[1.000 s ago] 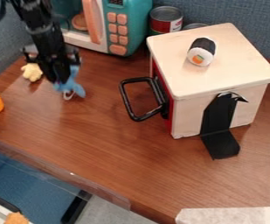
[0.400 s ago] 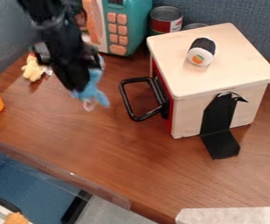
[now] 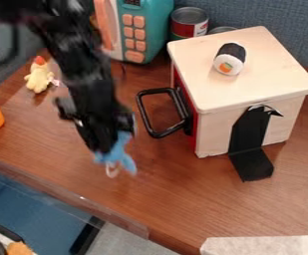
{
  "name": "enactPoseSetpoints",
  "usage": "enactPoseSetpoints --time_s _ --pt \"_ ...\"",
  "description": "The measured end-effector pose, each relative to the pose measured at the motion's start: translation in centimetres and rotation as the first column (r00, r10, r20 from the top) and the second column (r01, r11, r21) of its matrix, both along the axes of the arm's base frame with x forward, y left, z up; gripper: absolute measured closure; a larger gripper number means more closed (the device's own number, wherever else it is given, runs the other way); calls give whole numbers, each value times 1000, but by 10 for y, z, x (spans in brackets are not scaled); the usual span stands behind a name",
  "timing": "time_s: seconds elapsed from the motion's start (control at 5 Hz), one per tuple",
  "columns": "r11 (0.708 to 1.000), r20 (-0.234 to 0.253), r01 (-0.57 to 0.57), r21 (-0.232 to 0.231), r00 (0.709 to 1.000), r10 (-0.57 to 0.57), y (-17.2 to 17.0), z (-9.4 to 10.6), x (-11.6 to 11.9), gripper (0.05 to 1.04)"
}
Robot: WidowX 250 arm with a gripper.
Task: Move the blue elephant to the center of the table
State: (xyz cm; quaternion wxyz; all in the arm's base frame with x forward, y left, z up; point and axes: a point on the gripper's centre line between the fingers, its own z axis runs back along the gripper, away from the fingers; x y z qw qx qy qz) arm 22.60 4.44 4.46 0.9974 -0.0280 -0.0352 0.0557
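Camera view | elephant (image 3: 122,158) | light blue | 1 pale loop (image 3: 112,175) | partly hidden

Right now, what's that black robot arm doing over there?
The robot arm has a blue elephant in its gripper. It's holding it over the wooden table, to the left of the pale box with the toy sushi roll on top. The job is to put the elephant in the middle of the table, and the gripper hasn't let go of it yet. I can't tell whether the elephant touches the table.
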Motion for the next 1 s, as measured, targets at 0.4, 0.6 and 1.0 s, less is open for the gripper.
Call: enactPoseSetpoints --time_s 0.4,0.6,1.0 --pt "998 -93 4 67 996 2 0 -23 -8 844" --pt "997 -110 6 77 994 2 -1 -22 -11 571" --pt "994 9 37 98 999 -38 -7 27 -13 71"
